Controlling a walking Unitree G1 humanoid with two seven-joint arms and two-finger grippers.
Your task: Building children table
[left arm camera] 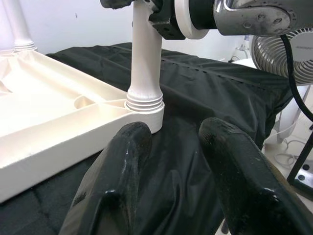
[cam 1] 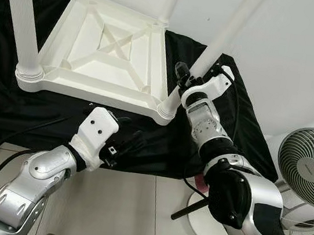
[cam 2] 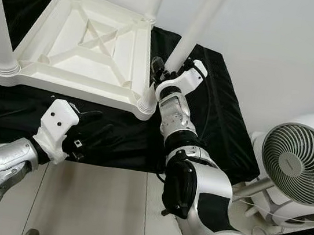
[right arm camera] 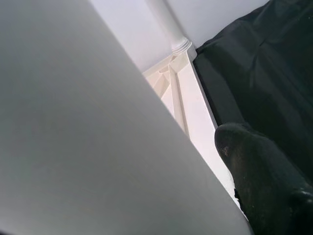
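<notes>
silver arms, white wrists, black cables.

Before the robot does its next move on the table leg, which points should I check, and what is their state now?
1. Right gripper closed on the near right leg: ok.
2. That leg seated in its corner socket: cannot tell; thread rings show above the socket.
3. Leg upright: not ok in the head views, where it leans away from the table.
4. Left gripper free: ok, open, above the black cloth, holding nothing.
5. Table flat, upside down on the cloth: ok.
6. Fan apart from the right arm: ok.
</notes>
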